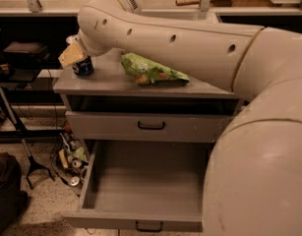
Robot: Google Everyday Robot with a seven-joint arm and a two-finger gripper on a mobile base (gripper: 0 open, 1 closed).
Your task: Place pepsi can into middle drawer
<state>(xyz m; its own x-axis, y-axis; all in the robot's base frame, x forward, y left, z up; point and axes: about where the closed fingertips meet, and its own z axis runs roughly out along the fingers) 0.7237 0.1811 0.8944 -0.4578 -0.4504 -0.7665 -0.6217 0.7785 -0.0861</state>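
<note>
1. The pepsi can stands at the left end of the counter, with the tool just above it; gripping or not, I cannot tell.
2. Probably light, stiff, slick and dentable: take it across the mid-body.

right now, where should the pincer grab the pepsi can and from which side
Probably the can by its round side wall, about mid-height, squeezed across its width: it stands upright at the left end of the cabinet top. Come from above and the left, where the pincer hangs against its upper part; the chip bag lies to the right, apart from it.
</note>
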